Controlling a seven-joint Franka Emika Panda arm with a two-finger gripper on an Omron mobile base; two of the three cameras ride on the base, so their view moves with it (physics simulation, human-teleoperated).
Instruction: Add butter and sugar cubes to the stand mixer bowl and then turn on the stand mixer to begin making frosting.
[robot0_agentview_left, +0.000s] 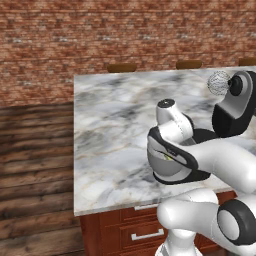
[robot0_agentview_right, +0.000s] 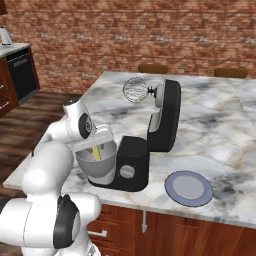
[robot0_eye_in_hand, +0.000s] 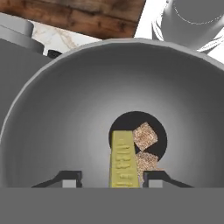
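Butter (robot0_eye_in_hand: 122, 159) between parted pincer (robot0_eye_in_hand: 111, 177) tips, inside bowl (robot0_eye_in_hand: 65, 113)

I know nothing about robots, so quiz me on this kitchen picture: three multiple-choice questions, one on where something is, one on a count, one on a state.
1. Where is the butter?
A. on the blue-grey plate
B. inside the stand mixer bowl
C. on the wood floor

2. How many brown sugar cubes lie in the bowl?
A. two
B. five
C. none

3. How does the stand mixer head stand?
A. tilted up, whisk clear of the bowl
B. lowered, whisk in the bowl
C. taken off

Answers: 1 B, the hand view shows the yellow stick resting in the bowl between the fingers. 2 A, two cubes sit beside the butter. 3 A, the right base view shows the head raised with the whisk high above the counter.
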